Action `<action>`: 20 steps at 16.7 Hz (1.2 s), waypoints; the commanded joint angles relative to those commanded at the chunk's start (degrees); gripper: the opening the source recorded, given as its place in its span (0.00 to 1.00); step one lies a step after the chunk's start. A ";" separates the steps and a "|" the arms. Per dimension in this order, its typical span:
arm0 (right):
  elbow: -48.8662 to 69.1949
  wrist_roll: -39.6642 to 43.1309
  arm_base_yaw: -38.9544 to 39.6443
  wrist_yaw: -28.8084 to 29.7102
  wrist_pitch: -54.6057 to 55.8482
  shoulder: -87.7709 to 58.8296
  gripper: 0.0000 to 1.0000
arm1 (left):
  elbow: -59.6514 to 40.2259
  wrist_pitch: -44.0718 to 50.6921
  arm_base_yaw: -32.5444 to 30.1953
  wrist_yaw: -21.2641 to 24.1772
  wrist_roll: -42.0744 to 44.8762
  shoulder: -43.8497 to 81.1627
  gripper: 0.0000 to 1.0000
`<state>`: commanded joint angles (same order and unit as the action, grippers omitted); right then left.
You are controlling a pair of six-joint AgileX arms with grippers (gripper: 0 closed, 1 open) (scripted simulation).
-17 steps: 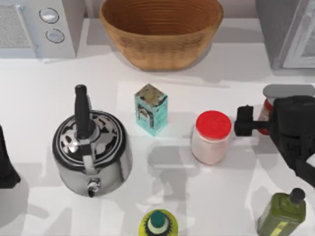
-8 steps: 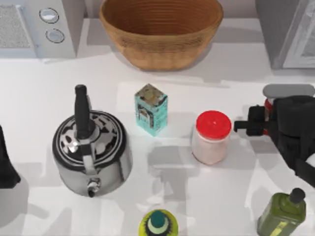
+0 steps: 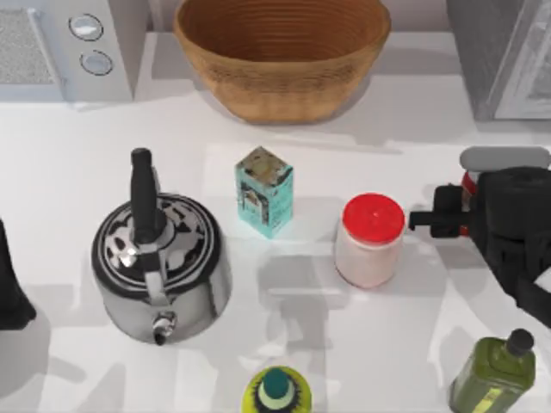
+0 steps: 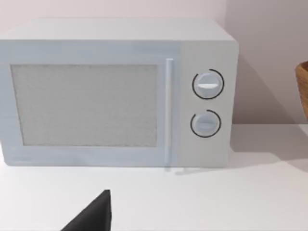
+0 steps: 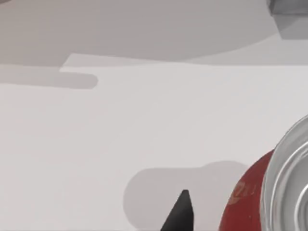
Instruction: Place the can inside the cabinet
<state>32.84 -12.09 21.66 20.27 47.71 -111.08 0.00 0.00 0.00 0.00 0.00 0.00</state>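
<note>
Pincer work is all on the right side just now, so a quick sweep across the tabletop (image 3: 86,172) first. The left arm (image 3: 9,288) sits parked at the left edge, looking at the white microwave (image 3: 65,47) and well clear of the job. Next comes the steel kettle (image 3: 164,258), with the wicker basket (image 3: 282,52) at the back. The teal carton (image 3: 263,191) stands mid-table and a green-capped yellow bottle (image 3: 275,391) is at the front edge. None of them lies on the route. The red-lidded jar (image 3: 370,241) matters more: it stands just left of the action, which leaves a tight slot on that side. Now the right pincer (image 3: 461,211): it reaches in level from the right and has closed around the can (image 5: 243,202). One dark finger (image 3: 443,211) lies flush against the can's red side, in the gap next to the jar. The other finger is hidden under the arm, so I judge this a firm hold rather than see it whole. The can stands upright near the right edge, silver top up, and looks to be resting on the surface, not yet lifted. A side grip suits a slim can and keeps it vertical for the carry. The olive oil bottle (image 3: 495,374) waits in the front right corner, in front of the arm. The grey cabinet (image 3: 504,56) is at the back right, a short trip away. Whether its pale door stands open I can't make out.
</note>
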 joint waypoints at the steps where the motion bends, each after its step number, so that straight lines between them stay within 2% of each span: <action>1: 0.00 0.00 0.00 0.00 0.00 0.00 0.00 | 0.00 0.00 0.00 0.00 0.00 0.00 1.00; 8: 1.39 1.36 -1.65 -0.94 -4.39 5.90 0.00 | 0.00 0.00 0.00 0.00 0.00 0.00 1.00; 14: 6.50 1.96 0.72 -3.49 -25.01 19.24 0.00 | 0.00 0.00 0.00 0.00 0.00 0.00 1.00; 17: 10.31 0.99 0.69 -2.65 -35.76 24.21 0.00 | 0.00 0.00 0.00 0.00 0.00 0.00 1.00; 20: 13.93 0.28 0.01 -0.91 -41.66 27.31 0.00 | 0.00 0.00 0.00 0.00 0.00 0.00 1.00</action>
<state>46.77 -11.80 21.67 19.36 6.05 -83.77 0.00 0.00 0.00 0.00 0.00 0.00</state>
